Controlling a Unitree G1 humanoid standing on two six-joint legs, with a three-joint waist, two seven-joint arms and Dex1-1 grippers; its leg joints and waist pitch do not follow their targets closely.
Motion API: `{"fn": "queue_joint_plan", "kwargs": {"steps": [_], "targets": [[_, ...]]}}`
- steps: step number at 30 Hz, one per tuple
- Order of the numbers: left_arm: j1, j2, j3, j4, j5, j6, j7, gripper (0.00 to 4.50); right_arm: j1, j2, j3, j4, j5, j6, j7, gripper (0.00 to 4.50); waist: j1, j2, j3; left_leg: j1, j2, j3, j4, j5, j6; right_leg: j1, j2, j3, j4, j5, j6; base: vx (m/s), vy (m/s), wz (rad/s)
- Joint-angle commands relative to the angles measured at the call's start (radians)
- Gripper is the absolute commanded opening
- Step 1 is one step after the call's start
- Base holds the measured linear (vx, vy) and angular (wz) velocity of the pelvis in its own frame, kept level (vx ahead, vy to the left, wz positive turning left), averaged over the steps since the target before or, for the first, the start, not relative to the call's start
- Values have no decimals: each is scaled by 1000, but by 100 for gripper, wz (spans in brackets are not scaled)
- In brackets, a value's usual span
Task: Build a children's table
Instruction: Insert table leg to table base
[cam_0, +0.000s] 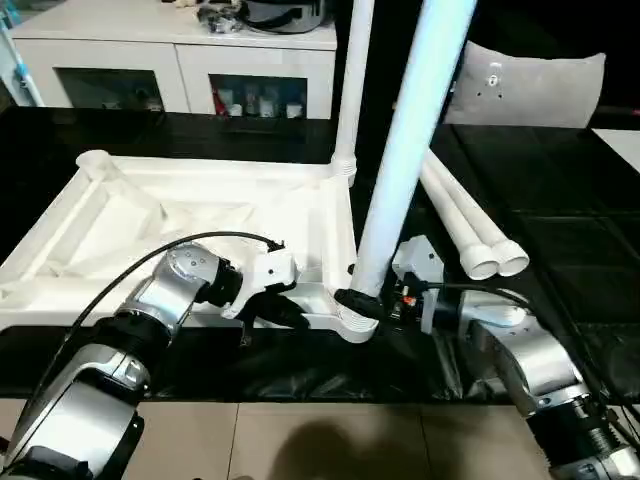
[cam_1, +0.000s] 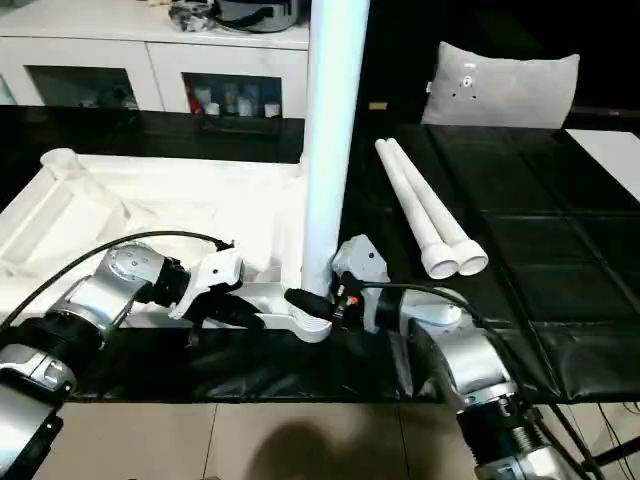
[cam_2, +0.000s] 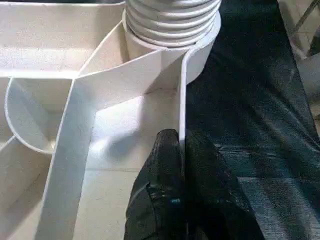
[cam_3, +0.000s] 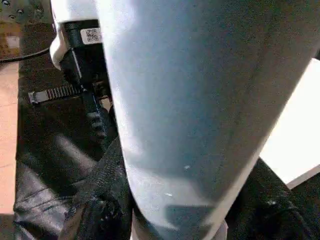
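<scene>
The children's table top (cam_0: 120, 215) lies upside down on the black mat, ribbed side up. One white leg (cam_0: 352, 80) stands in the far right corner socket. A second leg (cam_0: 405, 150) stands upright in the near right socket, and my right gripper (cam_0: 365, 300) is shut around its base; the black fingers (cam_3: 100, 210) flank the tube (cam_3: 200, 100). My left gripper (cam_0: 290, 312) is shut on the top's thin front rim wall (cam_2: 181, 100), just left of that socket. Two more legs (cam_0: 460, 220) lie side by side on the mat to the right.
A white cabinet with glass doors (cam_0: 180, 60) stands behind the work. A grey-white pillow (cam_0: 530, 85) leans at the back right. The black mat (cam_0: 560, 200) extends to the right, and tiled floor (cam_0: 320, 440) lies in front of it.
</scene>
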Motion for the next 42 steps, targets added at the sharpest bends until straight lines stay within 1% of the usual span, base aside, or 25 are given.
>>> {"fn": "queue_joint_plan", "kwargs": {"steps": [1, 2, 3, 5, 6, 7, 8, 9, 10, 12, 13, 14, 15, 17, 18, 19, 21, 25, 27, 29, 32, 35, 38, 40, 42], "targets": [[-68, 7, 72, -43, -30, -17, 54, 0, 88, 12, 96, 103, -81, 72, -11, 189, -4, 10, -25, 32, 69, -35, -108, -462, -56, -4, -63, 25, -89, -313, -218, 0, 0, 0], [-58, 13, 78, -55, -33, -3, 58, 0, 91, 19, 93, 106, -83, 67, -25, 189, -4, 12, -25, 33, 69, -35, -109, -470, -59, -5, -63, 25, -90, -327, -214, 0, 0, 0], [-58, 13, 78, -55, -33, -3, 58, 0, 91, 19, 93, 106, -83, 67, -25, 189, -8, 9, -23, 30, 69, -38, -111, -485, -65, -4, -63, 25, -92, -356, -205, 0, 0, 0], [-6, 34, 105, -136, -56, 80, 74, 0, 97, 47, 72, 111, -82, 61, -81, 189, -8, 16, -24, 36, 73, -41, -114, -514, -80, -9, -66, 26, -92, -383, -200, 0, 0, 0], [17, 41, 118, -173, -66, 116, 80, 0, 99, 59, 62, 113, -82, 60, -105, 189, -11, 17, -21, 34, 73, -42, -116, -530, -85, -13, -64, 26, -94, -390, -201, 0, 0, 0], [55, 49, 136, -239, -83, 178, 92, 0, 100, 72, 51, 118, -82, 59, -136, 189, -14, 19, -23, 29, 73, -47, -118, -530, -89, -7, -65, 24, -90, -390, -200, 0, 0, 0], [55, 49, 136, -239, -83, 178, 92, 0, 100, 72, 51, 118, -82, 59, -136, 189, -17, 18, -24, 27, 75, -47, -121, -524, -94, -4, -64, 23, -86, -375, -202, 0, 0, 0], [112, 59, 154, -338, -103, 247, 109, 0, 97, 87, 35, 128, -84, 58, -175, 189, -18, 19, -25, 23, 72, -47, -121, -510, -88, -4, -61, 22, -86, -357, -200, 0, 0, 0], [151, 66, 161, -404, -112, 287, 120, 0, 94, 95, 25, 136, -86, 53, -195, 189, -20, 21, -27, 22, 76, -47, -122, -496, -93, -1, -63, 23, -80, -323, -209, 0, 0, 0], [270, 82, 177, -623, -140, 408, 154, 0, 68, 121, -10, 174, -87, 41, -258, 189, -36, 24, -25, 18, 74, -42, -122, -479, -82, -2, -59, 22, -80, -272, -229, 0, 0, 0], [291, 81, 180, -669, -147, 438, 164, 0, 59, 126, -19, 184, -85, 39, -268, 189, -44, 21, -29, 15, 74, -43, -118, -455, -72, 5, -62, 22, -76, -253, -241, 0, 0, 0], [316, 77, 185, -730, -155, 480, 180, 0, 45, 134, -32, 198, -81, 38, -281, 189, -46, 21, -28, 15, 71, -39, -116, -444, -63, 2, -58, 22, -81, -257, -240, 0, 0, 0], [325, 74, 186, -755, -158, 496, 186, 0, 38, 137, -38, 203, -78, 37, -286, 189, -51, 21, -32, 16, 69, -35, -111, -409, -51, 4, -56, 23, -80, -224, -248, 0, 0, 0], [344, 63, 183, -819, -147, 535, 207, 0, 19, 141, -48, 217, -75, 35, -293, 189, -50, 23, -33, 14, 67, -29, -107, -358, -36, 5, -52, 23, -80, -174, -255, 0, 0, 0], [350, 56, 180, -849, -140, 559, 220, 0, 11, 141, -50, 222, -74, 34, -293, 189, -45, 18, -37, 15, 69, -26, -104, -328, -28, 9, -52, 23, -76, -142, -261, 0, 0, 0], [354, 46, 178, -871, -129, 575, 238, 0, 3, 140, -50, 225, -71, 38, -286, 189, -41, 21, -39, 16, 70, -24, -102, -296, -20, 12, -51, 22, -74, -102, -268, 0, 0, 0], [352, 30, 170, -890, -103, 586, 276, 0, -8, 138, -45, 227, -63, 42, -268, 189, -35, 19, -39, 13, 70, -23, -100, -262, -15, 16, -49, 20, -71, -67, -272, 0, 0, 0], [348, 42, 147, -898, -59, 588, 340, 0, -9, 140, -38, 229, -60, 34, -251, 189, -28, 20, -41, 15, 69, -20, -96, -239, -20, 19, -44, 19, -68, -38, -265, 0, 0, 0], [347, 40, 148, -893, -57, 578, 347, 0, -10, 142, -38, 231, -59, 34, -253, 189, -27, 19, -39, 17, 68, -18, -95, -253, -25, 16, -42, 19, -70, -63, -261, 0, 0, 0], [333, 23, 158, -870, -48, 553, 391, 0, -13, 149, -36, 243, -62, 23, -259, 189, -25, 22, -39, 20, 69, -19, -97, -273, -36, 14, -41, 20, -72, -94, -256, 0, 0, 0], [329, 4, 173, -853, -61, 523, 402, 0, -16, 154, -36, 250, -66, 15, -262, 189, -23, 21, -39, 20, 69, -20, -98, -293, -49, 13, -40, 19, -74, -127, -246, 0, 0, 0], [332, 7, 168, -847, -64, 512, 399, 0, -19, 159, -43, 256, -61, 13, -261, 189, -23, 19, -42, 18, 67, -21, -96, -269, -45, 15, -39, 19, -71, -92, -243, 0, 0, 0], [343, 8, 169, -839, -79, 504, 392, 0, -27, 164, -51, 273, -58, 5, -264, 189, -22, 18, -44, 17, 66, -19, -92, -240, -32, 18, -41, 19, -67, -50, -253, 0, 0, 0], [346, 4, 176, -834, -91, 503, 397, 0, -33, 170, -60, 284, -47, 2, -263, 245, -23, 18, -44, 17, 65, -18, -91, -240, -29, 18, -39, 18, -67, -53, -258, 0, 0, 0], [347, 4, 180, -828, -93, 502, 399, 0, -38, 173, -64, 288, -43, -4, -255, 262, -23, 17, -44, 19, 66, -18, -90, -243, -27, 17, -40, 18, -68, -62, -262, 0, 0, 0]]}}
